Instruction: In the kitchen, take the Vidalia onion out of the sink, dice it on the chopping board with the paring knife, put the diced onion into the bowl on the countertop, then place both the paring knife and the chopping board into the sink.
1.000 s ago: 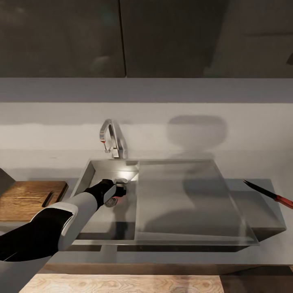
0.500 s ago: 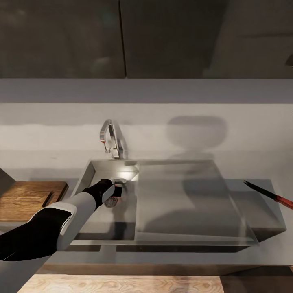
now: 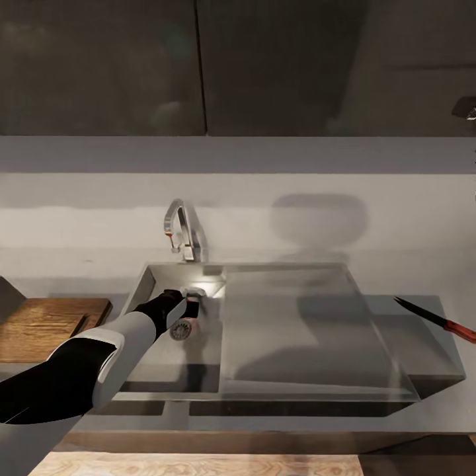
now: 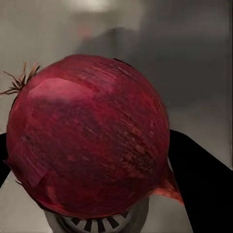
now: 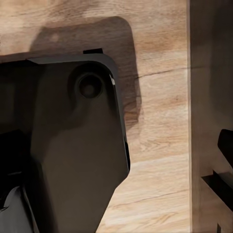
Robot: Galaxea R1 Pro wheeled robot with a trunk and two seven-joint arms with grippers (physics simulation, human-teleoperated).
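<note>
- Our left claw (image 3: 192, 295) reaches down into the sink (image 3: 147, 281), close to the round drain (image 3: 183, 328).
- In the left wrist view the onion (image 4: 87, 136) sits between the two dark fingers (image 4: 201, 182), with the drain grate just under it. We think the claw is clamped on the onion.
- The onion is round and dark red, with a dry, shiny skin and a little tuft of roots on one side.
- We judge it to be firm and fairly light. The papery skin can slip or peel, so a squeeze across its fat middle looks safest, not on the loose flap of skin that sticks out.
- A round thing can roll, so we want to set it down gently on the chopping board (image 3: 46, 327).
- The chopping board lies on the surface (image 3: 277, 423) just past the left edge of the sink.
- The paring knife (image 3: 436, 319) lies on the surface past the right edge of the sink, well apart from the board.
- The faucet (image 3: 180, 231) stands at the back edge of the sink.
- For our right claw, we cannot tell if it is apart or together. The right wrist view shows a dark robot part over light wood.
</note>
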